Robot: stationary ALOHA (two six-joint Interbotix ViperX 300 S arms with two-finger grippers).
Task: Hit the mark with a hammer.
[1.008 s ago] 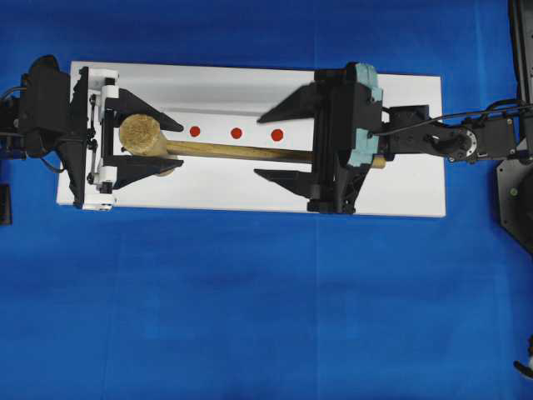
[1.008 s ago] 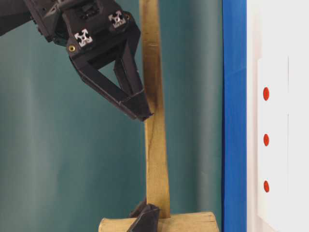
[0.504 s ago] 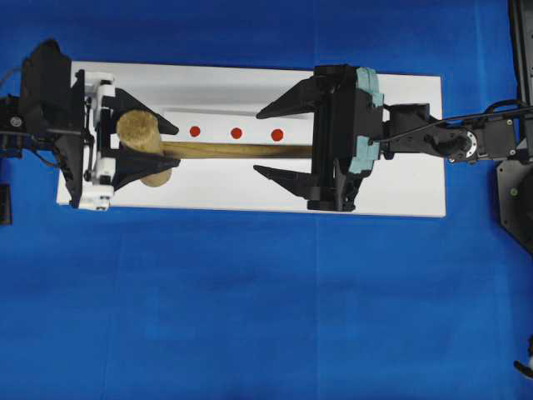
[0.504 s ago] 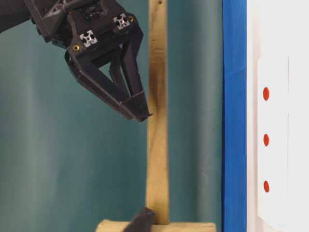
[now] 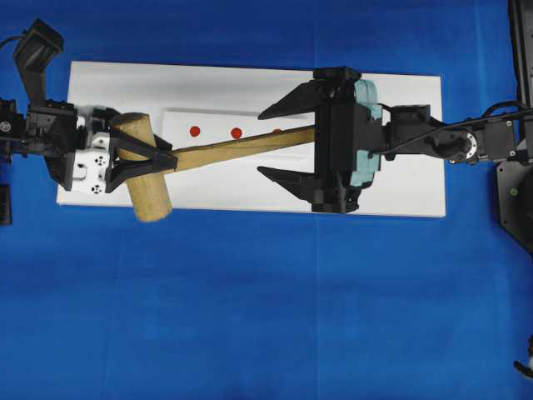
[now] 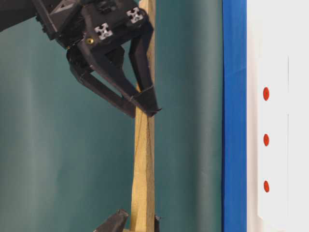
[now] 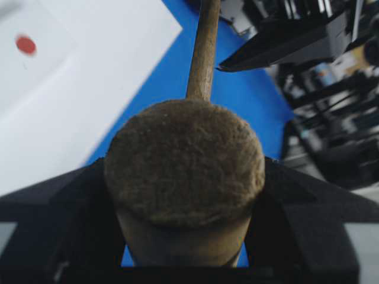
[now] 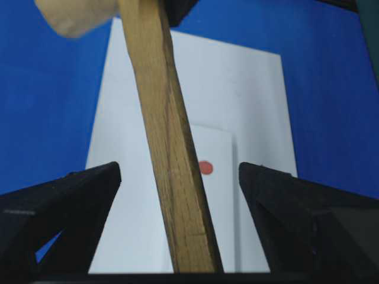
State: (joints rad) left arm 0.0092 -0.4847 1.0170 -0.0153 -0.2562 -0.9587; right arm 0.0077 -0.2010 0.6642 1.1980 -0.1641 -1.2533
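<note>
No containers in view, just a white board [image 5: 400,187] on a blue tabletop [image 5: 266,317], with red dots [image 5: 194,131] in a row on a paper strip on the board. Overhead shows two dots clear, a third mostly hidden under the handle.

The hammer [image 5: 146,171] is held up off the board. Head sits at the board's left end in the overhead view, lower end of the head hanging past the board's near edge over the blue. Handle runs diagonally up-right across the dot strip and ends under the right gripper's body. The table-level view shows the handle clear of the board surface, well apart from it.

Left gripper [image 5: 154,158]: closed on the hammer head, a black finger on each side of the cylinder. Left wrist view confirms it: the head's end face fills the middle, fingers [image 7: 71,207] pressed against both sides. Arm comes in from the left edge, wrist rolled so the white housing faces up.

Right gripper [image 5: 279,142]: wide open, fingers [image 8: 59,195] splayed either side of the handle and not touching it. In the right wrist view the handle passes between them, nearer the left finger, gaps on both sides. Arm reaches in from the right, gripper pointing left, over the board's right half.
</note>
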